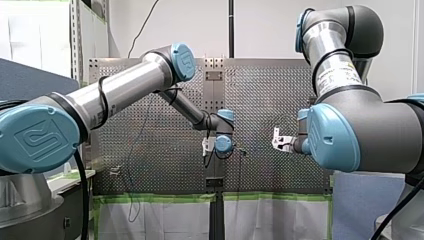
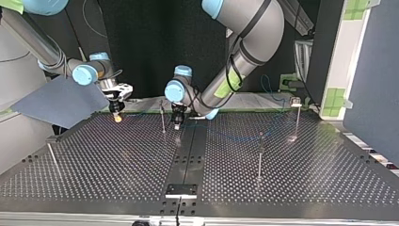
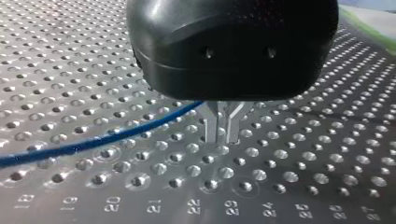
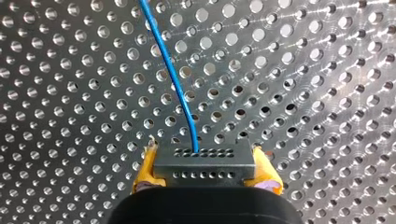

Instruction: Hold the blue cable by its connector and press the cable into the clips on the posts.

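The worktop carries thin posts. The blue cable runs low over it. It looks light, thin and bendy, so you can expect it to flop. Hold it by its hard connector. The right end effector pinches that. The left end effector is pressed together beside the cable.

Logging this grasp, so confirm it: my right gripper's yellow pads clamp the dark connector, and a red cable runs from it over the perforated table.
No: the cable is blue, not red, as the right wrist view shows. The yellow pads of my right gripper clamp the dark connector, and the cable runs from it over the perforated table.
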You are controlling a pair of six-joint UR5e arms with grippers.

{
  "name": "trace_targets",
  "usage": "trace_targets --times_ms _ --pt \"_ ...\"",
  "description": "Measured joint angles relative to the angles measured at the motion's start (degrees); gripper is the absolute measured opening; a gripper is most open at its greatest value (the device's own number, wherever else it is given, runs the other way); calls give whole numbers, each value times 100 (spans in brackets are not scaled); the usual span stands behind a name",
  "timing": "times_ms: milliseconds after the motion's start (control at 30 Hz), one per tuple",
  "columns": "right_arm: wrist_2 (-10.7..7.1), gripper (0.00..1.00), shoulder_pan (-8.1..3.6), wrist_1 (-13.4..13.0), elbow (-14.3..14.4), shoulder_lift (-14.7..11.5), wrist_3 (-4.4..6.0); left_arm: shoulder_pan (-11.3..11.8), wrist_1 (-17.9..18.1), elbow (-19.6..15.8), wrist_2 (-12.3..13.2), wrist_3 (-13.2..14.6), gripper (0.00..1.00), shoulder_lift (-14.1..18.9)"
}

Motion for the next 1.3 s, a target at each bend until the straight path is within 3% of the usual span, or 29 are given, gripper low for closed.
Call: trace_targets --times_ms 33,67,100,167,467,600,733,1033,1167,1300 --pt "-4 0 2 7 -2 1 0 0 -38 1 0 33 58 0" --pt "-7 0 4 15 -3 1 -1 1 -93 0 -1 82 70 0" --pt "-9 0 7 20 -2 1 -1 1 -139 0 -2 122 70 0" --pt "-10 0 11 30 -1 6 -1 1 -241 0 -19 222 97 2" --pt "-5 0 21 44 1 10 -1 -82 -635 -1 -146 598 100 7" --pt "-4 0 28 56 0 11 -5 -157 -811 -1 -139 621 100 11" --pt "-5 0 5 136 -1 12 -25 -234 -983 -1 -168 502 100 20" --pt "-4 0 5 288 0 12 -60 -543 -1408 -42 -536 64 100 64" --pt "-4 0 18 296 0 13 -46 -596 -1351 -191 -606 -137 100 208" --pt "-4 0 28 301 0 18 -33 -617 -1246 -381 -516 -257 100 398"
